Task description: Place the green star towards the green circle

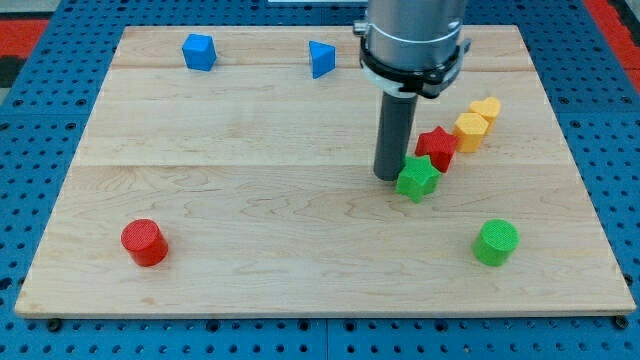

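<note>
green star (418, 178) flat, ribbed; my tip (388, 177) touching its left

Robotics lab bench, wooden board (250, 210) on blue perforated mounting plate (40, 130), robot arm (413, 45) at frame's top, small coloured test blocks

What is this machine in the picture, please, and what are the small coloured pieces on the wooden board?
It is a robot arm seen by one camera; where the camera is mounted is not known. The arm holds nothing: it ends in a dark rod, and my tip only pushes things along the wooden board. Now the tip is just to the view's left of the green star, touching it or nearly so. The red star is beside it, then a yellow block and another yellow block. The green circle lies lower right, the red cylinder lower left, and a blue block and a blue triangular block lie at the top.
</note>
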You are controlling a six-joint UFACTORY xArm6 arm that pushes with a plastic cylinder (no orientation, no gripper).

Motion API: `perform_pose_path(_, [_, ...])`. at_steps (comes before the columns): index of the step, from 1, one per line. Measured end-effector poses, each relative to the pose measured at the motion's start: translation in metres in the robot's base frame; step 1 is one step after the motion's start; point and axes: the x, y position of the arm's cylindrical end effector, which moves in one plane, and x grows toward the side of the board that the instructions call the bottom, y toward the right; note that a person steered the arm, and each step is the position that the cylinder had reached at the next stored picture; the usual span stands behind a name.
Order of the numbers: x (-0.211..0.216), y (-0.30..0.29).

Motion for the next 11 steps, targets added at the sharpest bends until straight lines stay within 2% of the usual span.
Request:
perform_pose_path(4, [-0.017,0.012])
perform_pose_path(5, [-0.007,0.035])
perform_pose_path(8, [0.039,0.054])
perform_pose_path(11, [0.036,0.061])
